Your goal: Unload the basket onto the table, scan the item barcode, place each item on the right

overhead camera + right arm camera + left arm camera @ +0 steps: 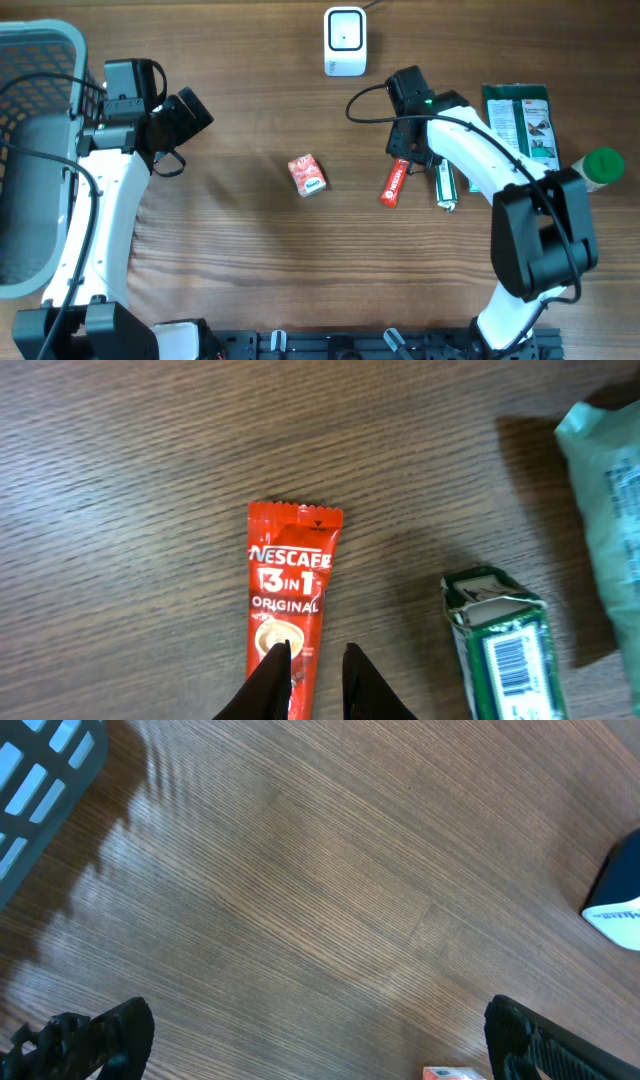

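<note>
the table (230, 260) was brown wood grain. a red sachet (290, 590) bore white lettering; left of it lay a red-and-white box (307, 175). the far scanner (345, 41) was white, the right packet (522, 120) green, the left basket (45, 33) grey.

Table (150, 440): wood, matt, fine grain. Sachet (290, 580): red film, glossy. Scanner (345, 40): white plastic, smooth. Basket (30, 40): grey plastic. Packet (500, 650): green printed wrapper

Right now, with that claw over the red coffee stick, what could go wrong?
1. The right gripper, jaws barely apart, sits at the end of the flat Nescafe sachet; it might pinch only an edge and drop it.
2. The green packet lies close beside the sachet; a sideways move could knock it.
</note>
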### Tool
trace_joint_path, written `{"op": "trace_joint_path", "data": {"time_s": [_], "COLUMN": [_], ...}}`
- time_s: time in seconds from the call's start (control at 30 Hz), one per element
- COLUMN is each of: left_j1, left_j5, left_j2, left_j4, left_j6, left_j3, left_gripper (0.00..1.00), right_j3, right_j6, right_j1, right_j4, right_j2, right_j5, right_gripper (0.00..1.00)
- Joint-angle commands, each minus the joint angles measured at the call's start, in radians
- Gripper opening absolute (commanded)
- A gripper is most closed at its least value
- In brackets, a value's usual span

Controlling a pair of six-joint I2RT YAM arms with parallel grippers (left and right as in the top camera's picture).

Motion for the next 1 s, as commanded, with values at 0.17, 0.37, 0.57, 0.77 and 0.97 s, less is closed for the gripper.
{"op": "trace_joint_path", "data": {"time_s": [0.17,0.37,0.57,0.77,0.97], "left_j1": [0.004,0.004,0.004,0.004,0.004], "left_j5": [-0.010,-0.010,-0.010,-0.010,-0.010], "left_j2": [-0.009,-0.009,-0.009,-0.009,-0.009], "left_j4": [-0.001,-0.001,-0.001,-0.001,-0.001], "left_j6": [0.002,0.002,0.002,0.001,0.001], "left_j3": [0.008,0.008,0.008,0.008,0.008], "left_gripper": [1.00,1.00,1.00,1.00,1.00], "right_j3": [-0.052,-0.088,-0.088,-0.088,-0.039], "right_j6": [0.040,0.035,-0.064,-0.120,-0.152], "right_j1": [0.002,0.003,0.005,0.007,0.006], "right_j4": [0.051,0.130,0.192,0.220,0.237], "right_j2": [0.057,0.057,0.057,0.057,0.026], "right_j5": [-0.013,-0.099,-0.209,-0.221,-0.221], "right_gripper": [0.19,0.18,0.18,0.17,0.22]}}
